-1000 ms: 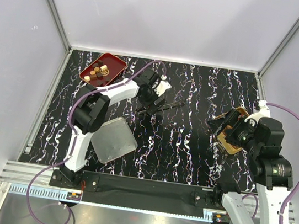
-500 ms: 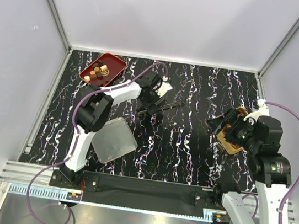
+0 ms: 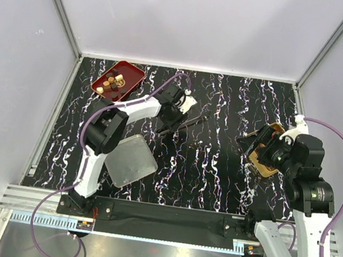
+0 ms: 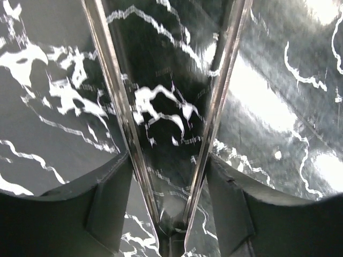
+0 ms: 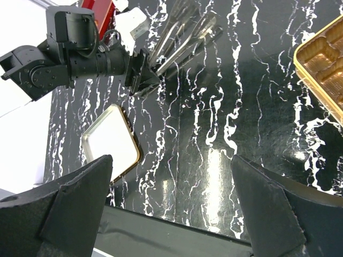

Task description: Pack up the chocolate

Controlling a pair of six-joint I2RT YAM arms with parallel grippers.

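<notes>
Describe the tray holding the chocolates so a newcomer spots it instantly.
On the black marbled table, look to the far left corner, beyond the left arm. The red tray lies there at an angle, with small brown and tan chocolates in it. It is the only red thing; the pale square lid sits nearer, the gold box far right.

We see a black, white-veined tabletop point(image 3: 216, 173) filling mid-frame, plain white walls point(image 3: 193, 23) enclosing it, and a metal rail point(image 3: 40, 198) lower left.
</notes>
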